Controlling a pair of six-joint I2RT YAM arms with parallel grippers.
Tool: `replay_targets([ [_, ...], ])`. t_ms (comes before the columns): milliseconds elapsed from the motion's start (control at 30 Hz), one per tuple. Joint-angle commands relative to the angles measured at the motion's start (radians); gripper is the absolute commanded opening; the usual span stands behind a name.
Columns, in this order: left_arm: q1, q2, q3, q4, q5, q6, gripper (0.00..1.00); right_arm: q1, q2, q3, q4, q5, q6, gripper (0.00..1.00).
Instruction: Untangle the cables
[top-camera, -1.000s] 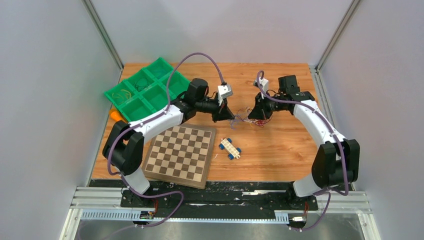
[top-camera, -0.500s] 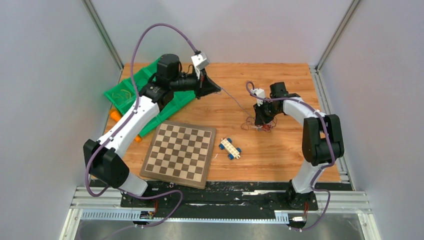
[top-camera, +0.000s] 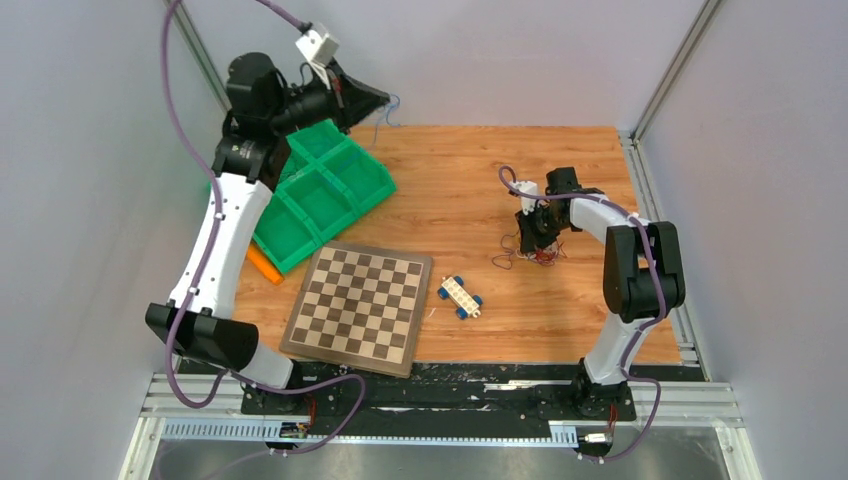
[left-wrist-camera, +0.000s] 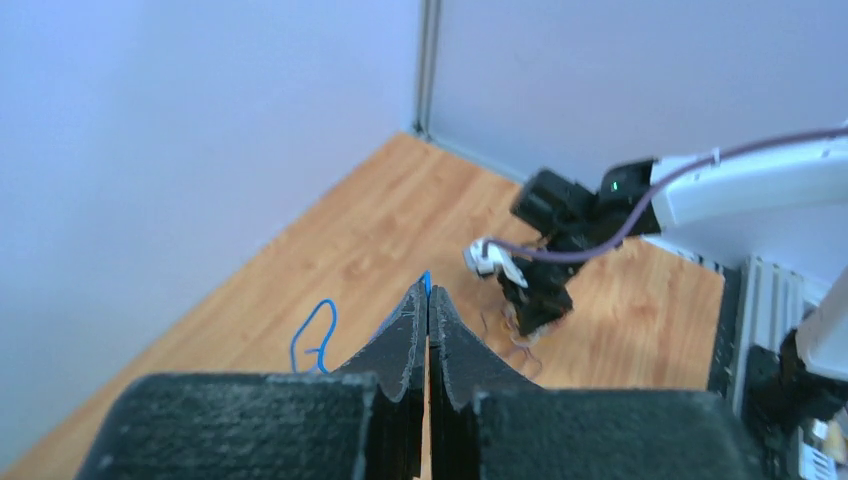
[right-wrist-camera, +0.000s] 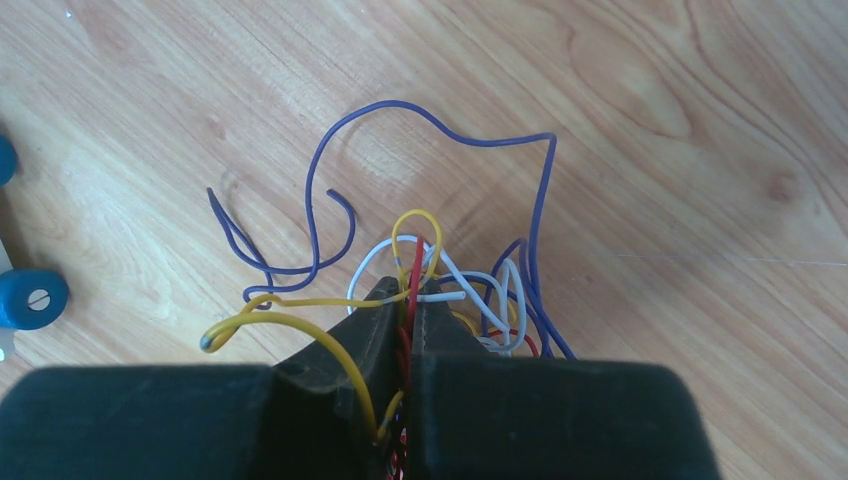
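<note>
A small clump of thin cables (top-camera: 530, 253) in yellow, red, white and purple lies on the wooden table right of centre. My right gripper (top-camera: 537, 243) stands on it, shut on red and yellow strands (right-wrist-camera: 411, 262). A purple strand (right-wrist-camera: 440, 125) loops loose on the wood ahead of the tips. My left gripper (top-camera: 385, 100) is raised high at the back left, shut on a single blue cable (left-wrist-camera: 312, 335) that dangles from its tips (top-camera: 388, 112). In the left wrist view the right gripper and clump (left-wrist-camera: 530, 320) show far below.
A green compartment tray (top-camera: 322, 190) sits at the back left under my left arm, with an orange object (top-camera: 263, 265) beside it. A chessboard (top-camera: 360, 306) lies front centre. A white toy car with blue wheels (top-camera: 460, 297) lies right of the board.
My left arm has swung up and back to the left, pulling the blue cable free of the clump. My right gripper came down on the clump, shifting sideways.
</note>
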Motion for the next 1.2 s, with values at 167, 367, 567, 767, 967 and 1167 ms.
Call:
replay_targets([
  [167, 0.156, 0.016, 0.229, -0.03, -0.09, 0.039, 0.0, -0.009, 0.005, 0.017, -0.013, 0.005, -0.001, 0.08],
  [367, 0.254, 0.068, 0.222, 0.047, -0.15, 0.022, 0.0, -0.009, 0.0, 0.025, -0.037, -0.016, 0.006, 0.09],
  [567, 0.306, 0.146, 0.229, 0.051, -0.2, 0.111, 0.0, -0.009, 0.003, 0.042, -0.063, -0.026, 0.001, 0.08],
  [767, 0.369, 0.231, 0.201, 0.104, -0.289, 0.196, 0.0, -0.009, 0.004, 0.064, -0.103, -0.028, -0.009, 0.08],
  [967, 0.418, 0.354, 0.17, 0.245, -0.29, 0.234, 0.0, -0.009, 0.012, 0.083, -0.14, -0.024, -0.015, 0.09],
  [1167, 0.437, 0.518, 0.28, 0.29, -0.264, 0.204, 0.02, -0.009, 0.033, 0.112, -0.165, -0.019, -0.015, 0.09],
])
